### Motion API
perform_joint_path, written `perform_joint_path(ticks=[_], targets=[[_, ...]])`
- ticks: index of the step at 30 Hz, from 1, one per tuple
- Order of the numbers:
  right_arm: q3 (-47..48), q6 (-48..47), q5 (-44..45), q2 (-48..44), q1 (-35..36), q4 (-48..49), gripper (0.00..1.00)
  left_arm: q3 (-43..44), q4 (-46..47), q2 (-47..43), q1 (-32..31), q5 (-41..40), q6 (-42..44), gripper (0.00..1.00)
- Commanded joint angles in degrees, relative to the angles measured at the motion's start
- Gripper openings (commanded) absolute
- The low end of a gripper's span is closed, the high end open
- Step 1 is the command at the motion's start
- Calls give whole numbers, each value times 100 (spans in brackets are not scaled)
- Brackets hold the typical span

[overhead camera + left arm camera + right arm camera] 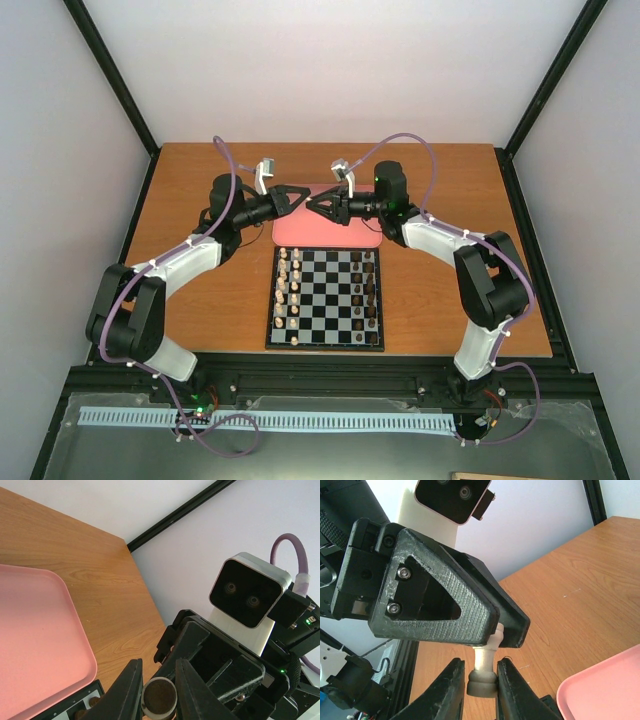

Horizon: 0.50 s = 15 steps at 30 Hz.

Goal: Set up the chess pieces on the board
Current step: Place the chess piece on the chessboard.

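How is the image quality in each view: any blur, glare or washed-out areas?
Top external: even light, no glare, though the chess pieces are too small for detail. Left wrist: pink tray glows, nearly overexposed; left fingers soft. Right wrist: pale wall washed out, right fingers slightly blurred.

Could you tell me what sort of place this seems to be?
Probably a lab robot cell: plain white panels in a black frame enclose a wooden table, with the left arm and right arm bolted at its edge.

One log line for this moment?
phase: handover near tray | left gripper: shut on cream piece | right gripper: closing on its head end | board: cream left, dark right
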Motion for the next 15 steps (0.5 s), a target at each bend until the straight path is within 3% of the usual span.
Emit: perform_joint_path(ticks=[1, 15], targets=[[111, -143, -58, -57, 62, -50, 19, 153, 211, 65, 4, 39, -4, 1], [237, -528, 154, -315, 62, -577, 7, 190, -3, 128, 4, -39, 226, 1]])
